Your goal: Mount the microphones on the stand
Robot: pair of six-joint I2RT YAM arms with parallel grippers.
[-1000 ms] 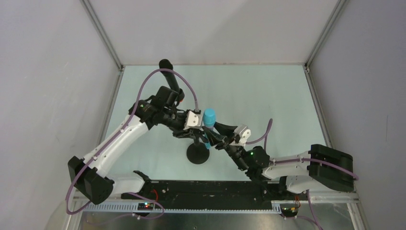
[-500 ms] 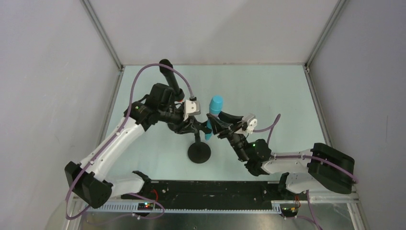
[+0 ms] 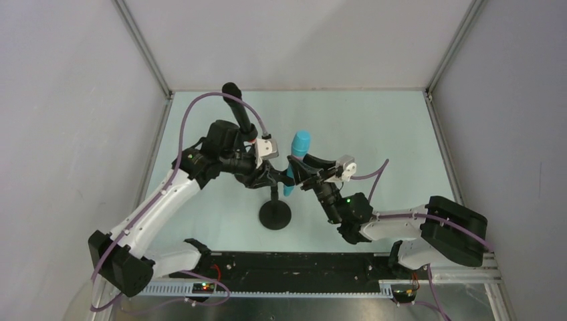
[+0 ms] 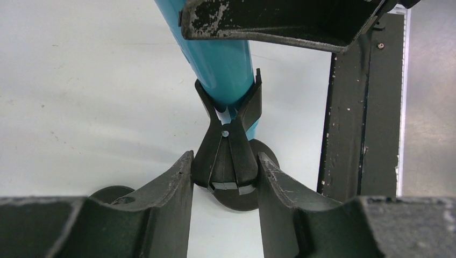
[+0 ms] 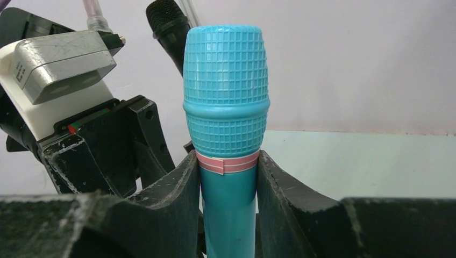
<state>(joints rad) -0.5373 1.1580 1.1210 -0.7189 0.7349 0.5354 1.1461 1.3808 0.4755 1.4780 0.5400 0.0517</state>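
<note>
The turquoise-blue microphone (image 3: 299,148) stands nearly upright above the stand's round black base (image 3: 276,215). My right gripper (image 5: 228,161) is shut on it just below its gridded head (image 5: 226,80), at a pink band. In the left wrist view its lower end (image 4: 226,70) sits in the spread V of the stand's black clip (image 4: 226,156). My left gripper (image 4: 226,158) is shut on that clip's handles. The black microphone (image 3: 237,107) leans away behind my left arm, its lower end partly hidden. Its head (image 5: 169,24) shows in the right wrist view.
A black rail (image 3: 287,271) runs along the near table edge between the arm bases. Grey walls with metal corner posts (image 3: 144,50) close in the pale green table (image 3: 374,127). A purple cable (image 3: 200,110) loops above my left wrist.
Both grippers have moved away from the bases with the turquoise microphone, and its head now sits farther back. The black microphone has not moved.
</note>
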